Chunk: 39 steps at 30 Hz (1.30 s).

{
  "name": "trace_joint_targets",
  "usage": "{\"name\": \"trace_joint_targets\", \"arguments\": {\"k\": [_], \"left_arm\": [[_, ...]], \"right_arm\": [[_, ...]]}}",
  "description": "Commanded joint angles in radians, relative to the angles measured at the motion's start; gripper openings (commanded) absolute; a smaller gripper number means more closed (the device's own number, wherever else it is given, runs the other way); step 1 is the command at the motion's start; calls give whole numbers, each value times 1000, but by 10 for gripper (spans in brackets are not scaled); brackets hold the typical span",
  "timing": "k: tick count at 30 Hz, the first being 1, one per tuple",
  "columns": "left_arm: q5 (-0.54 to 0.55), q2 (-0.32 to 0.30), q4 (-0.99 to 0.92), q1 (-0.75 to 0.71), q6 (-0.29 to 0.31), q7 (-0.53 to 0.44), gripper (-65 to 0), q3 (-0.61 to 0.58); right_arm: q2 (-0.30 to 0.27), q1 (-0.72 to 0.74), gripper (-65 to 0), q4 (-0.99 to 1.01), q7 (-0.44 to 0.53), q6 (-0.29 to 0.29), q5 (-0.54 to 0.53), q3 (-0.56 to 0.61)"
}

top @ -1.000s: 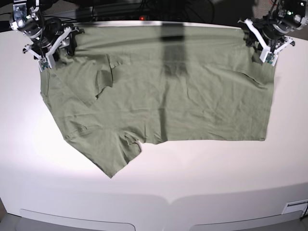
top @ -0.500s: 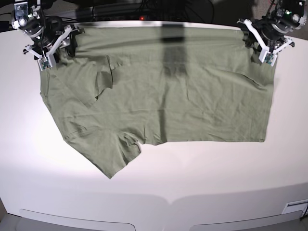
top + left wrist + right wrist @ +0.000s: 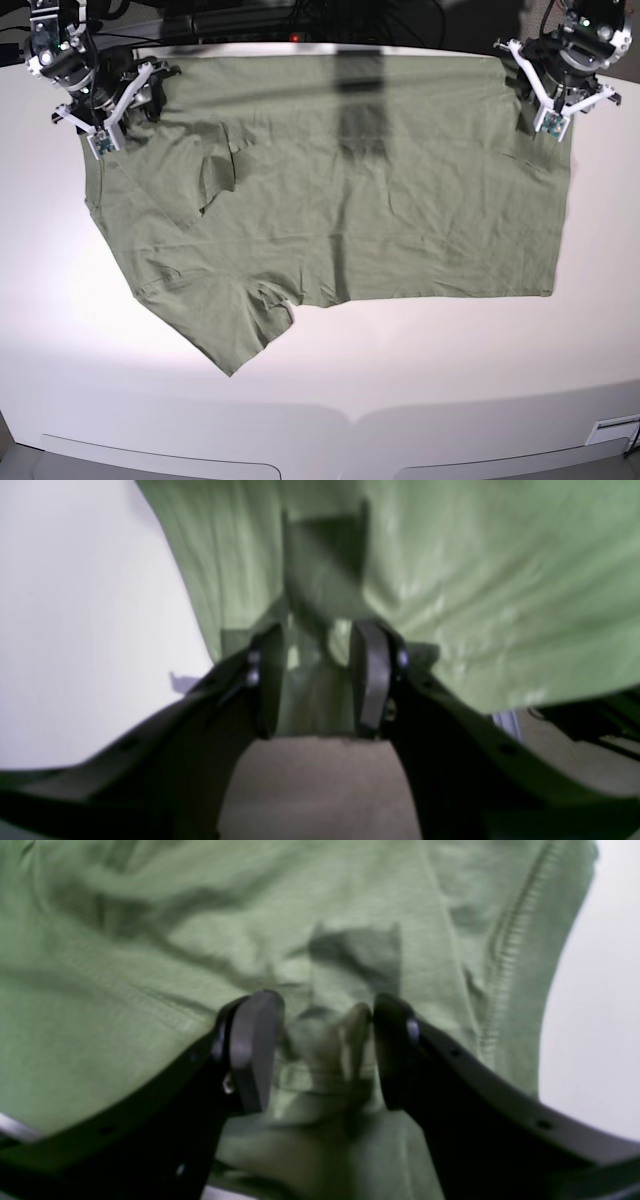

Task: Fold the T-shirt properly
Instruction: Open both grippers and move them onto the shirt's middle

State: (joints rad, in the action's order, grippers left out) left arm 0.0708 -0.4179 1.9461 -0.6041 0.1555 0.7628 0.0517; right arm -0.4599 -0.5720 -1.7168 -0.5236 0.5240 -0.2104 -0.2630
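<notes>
Since a second ago both arms shifted slightly, one T-shirt unmoved on desk; two released end effectors, left end effector upper right, right end effector upper left.

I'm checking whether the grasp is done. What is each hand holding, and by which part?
Neither hand has closed on anything. The left hand and right hand are open, each straddling a bunched far corner of the T-shirt.
</notes>
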Motion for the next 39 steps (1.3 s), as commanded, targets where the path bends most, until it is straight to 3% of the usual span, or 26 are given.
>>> {"name": "trace_joint_targets", "arguments": {"k": [1,8,13,16,20,34,36,39], "left_arm": [[-3,-12,29,-5,-8,-21,-429,7],[1,-11,51,32,-7,-88,-428,7],[65,-9,49,135,-7,-101,-428,6],[56,33,49,178,-43,-82,-429,7],[-11,92,48,212,-45,-194,-429,7],[-19,108,50,238,-48,-194,-428,6],[-19,107,50,238,-48,-184,-380,6],[-19,107,50,238,-48,-184,-210,6]], "right_arm": [[-11,-6,-340,-30,8,0,-6,-5],[-5,19,-340,-90,24,0,-67,-5],[74,116,-340,-90,26,3,-66,-5],[124,163,-340,-89,22,28,-40,-5],[167,220,-340,-90,34,29,-26,-5],[169,239,-340,-90,63,29,-35,-5],[169,239,-339,-90,57,29,-32,-5],[169,239,-335,-90,52,29,-33,-5]]}}
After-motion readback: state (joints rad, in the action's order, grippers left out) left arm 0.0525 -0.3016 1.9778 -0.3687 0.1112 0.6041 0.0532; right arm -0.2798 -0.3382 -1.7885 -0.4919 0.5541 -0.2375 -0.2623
